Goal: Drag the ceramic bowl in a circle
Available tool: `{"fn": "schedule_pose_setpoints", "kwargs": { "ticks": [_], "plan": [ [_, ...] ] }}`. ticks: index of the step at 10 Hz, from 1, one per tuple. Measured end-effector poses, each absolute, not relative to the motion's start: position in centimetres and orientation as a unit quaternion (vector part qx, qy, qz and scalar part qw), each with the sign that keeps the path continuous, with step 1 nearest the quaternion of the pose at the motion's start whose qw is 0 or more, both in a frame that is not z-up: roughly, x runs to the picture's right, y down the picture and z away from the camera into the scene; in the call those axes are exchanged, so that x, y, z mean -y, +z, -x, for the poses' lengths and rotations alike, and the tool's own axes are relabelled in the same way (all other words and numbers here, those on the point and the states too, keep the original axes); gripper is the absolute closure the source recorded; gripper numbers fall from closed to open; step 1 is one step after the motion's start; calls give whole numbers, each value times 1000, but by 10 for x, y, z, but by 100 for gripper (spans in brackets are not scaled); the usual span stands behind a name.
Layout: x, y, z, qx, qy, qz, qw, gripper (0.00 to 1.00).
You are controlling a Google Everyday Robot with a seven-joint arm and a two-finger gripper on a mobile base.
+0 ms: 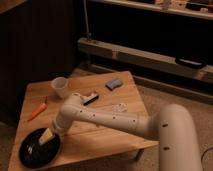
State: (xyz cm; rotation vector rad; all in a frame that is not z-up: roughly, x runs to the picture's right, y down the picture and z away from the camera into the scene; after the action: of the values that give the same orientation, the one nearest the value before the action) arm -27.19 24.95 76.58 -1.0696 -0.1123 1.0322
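Observation:
The ceramic bowl [31, 152], a wide, shallow, glossy black dish, sits at the front left corner of the wooden table [100, 137]. My gripper [45, 137] reaches down from the white arm [100, 117] into the bowl's right half. Its pale fingers [47, 134] look spread apart, with their tips on or just above the inner surface. Nothing is held between them. The arm hides part of the bowl's right rim.
A translucent white cup [60, 86] stands at the back left. An orange carrot-like piece [37, 111] lies on the left side. A blue sponge [114, 83], a small dark object [91, 98] and a pale item [120, 106] lie mid-table. The bowl lies close to the table's front and left edges.

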Motion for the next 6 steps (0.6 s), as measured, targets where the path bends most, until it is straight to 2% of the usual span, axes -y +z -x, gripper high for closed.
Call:
{"fn": "schedule_pose_setpoints", "kwargs": {
  "ticks": [3, 5, 6],
  "plan": [
    [-250, 767, 270, 49, 470, 490, 732, 22],
    [-251, 766, 267, 46, 469, 491, 733, 42],
    [-255, 764, 268, 45, 464, 492, 736, 55]
  ]
}}
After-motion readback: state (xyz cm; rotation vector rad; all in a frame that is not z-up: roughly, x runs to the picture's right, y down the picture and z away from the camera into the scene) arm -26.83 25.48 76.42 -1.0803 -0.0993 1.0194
